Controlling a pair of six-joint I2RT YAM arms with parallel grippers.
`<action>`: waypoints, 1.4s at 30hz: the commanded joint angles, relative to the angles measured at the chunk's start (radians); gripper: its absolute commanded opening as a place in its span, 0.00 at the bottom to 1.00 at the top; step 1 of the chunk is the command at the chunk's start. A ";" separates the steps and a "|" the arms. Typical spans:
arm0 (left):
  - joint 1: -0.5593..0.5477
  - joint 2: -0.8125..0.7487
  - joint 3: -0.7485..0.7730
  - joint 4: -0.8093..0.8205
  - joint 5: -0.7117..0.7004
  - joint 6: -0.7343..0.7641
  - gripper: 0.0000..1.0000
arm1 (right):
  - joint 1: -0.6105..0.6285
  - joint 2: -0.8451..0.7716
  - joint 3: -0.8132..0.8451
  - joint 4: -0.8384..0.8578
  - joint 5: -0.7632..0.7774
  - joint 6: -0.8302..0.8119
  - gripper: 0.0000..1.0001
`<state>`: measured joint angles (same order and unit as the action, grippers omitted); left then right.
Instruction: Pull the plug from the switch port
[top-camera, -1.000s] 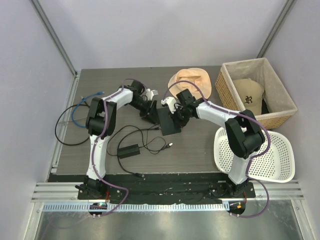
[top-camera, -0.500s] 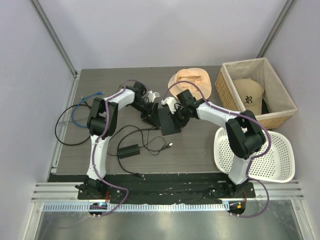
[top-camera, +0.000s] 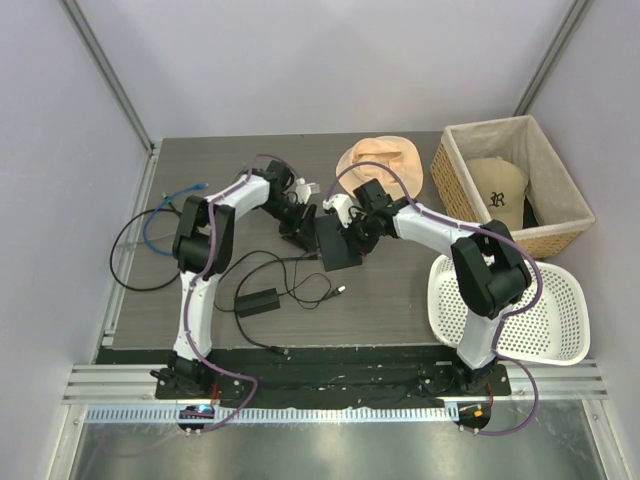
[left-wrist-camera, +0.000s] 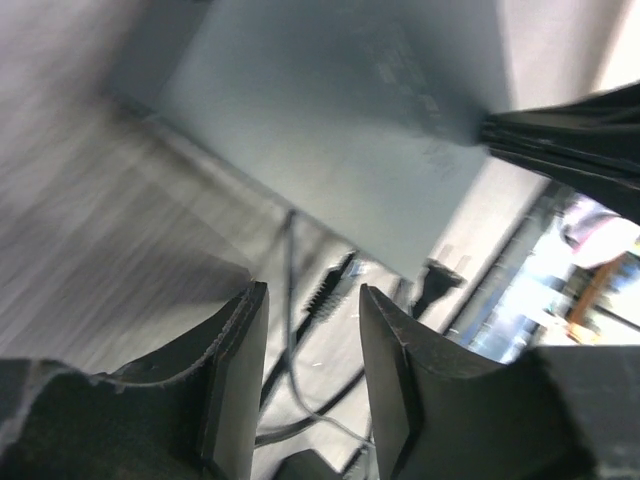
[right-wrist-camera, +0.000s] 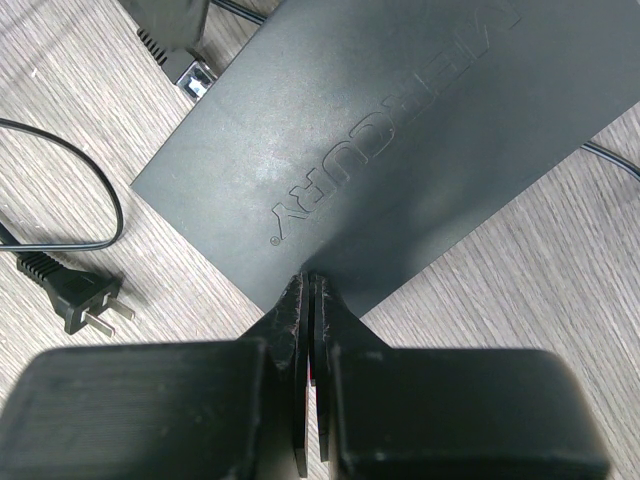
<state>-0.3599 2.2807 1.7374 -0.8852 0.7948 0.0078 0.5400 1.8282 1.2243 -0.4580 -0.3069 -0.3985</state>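
Note:
The switch is a flat black box (top-camera: 337, 248) in the middle of the table, and its lettered top fills the right wrist view (right-wrist-camera: 380, 130). Its ports do not show. My right gripper (right-wrist-camera: 309, 280) is shut, its tips resting on the box's near corner (top-camera: 347, 232). My left gripper (top-camera: 303, 228) sits at the box's left edge. It is open with nothing between its fingers (left-wrist-camera: 312, 295), and the box (left-wrist-camera: 330, 110) is blurred beyond them. The blue cable (top-camera: 155, 215) lies far left, its plug (top-camera: 203, 186) apart from the box.
A black adapter brick (top-camera: 257, 301) and its thin lead with a silver tip (top-camera: 342, 290) lie in front of the switch. A two-prong mains plug (right-wrist-camera: 85, 300) lies near the box. A straw hat (top-camera: 380, 160), a wicker basket (top-camera: 455, 170) and a white basket (top-camera: 560, 330) stand to the right.
My left wrist has shifted slightly at the switch's left edge, but the box has not visibly moved. My right gripper stays shut on the box's top.

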 joint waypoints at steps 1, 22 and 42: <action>0.001 -0.148 -0.036 0.093 -0.176 -0.029 0.48 | 0.000 -0.015 -0.020 -0.011 0.029 -0.016 0.01; -0.042 0.025 0.088 -0.118 0.004 0.135 0.51 | 0.000 -0.023 -0.043 -0.004 0.031 -0.019 0.01; -0.034 0.178 0.113 -0.285 0.100 0.299 0.48 | 0.000 -0.004 -0.034 -0.007 0.035 -0.022 0.01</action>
<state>-0.3901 2.4069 1.8580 -1.1267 0.9485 0.2485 0.5400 1.8107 1.1946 -0.4278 -0.3008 -0.4095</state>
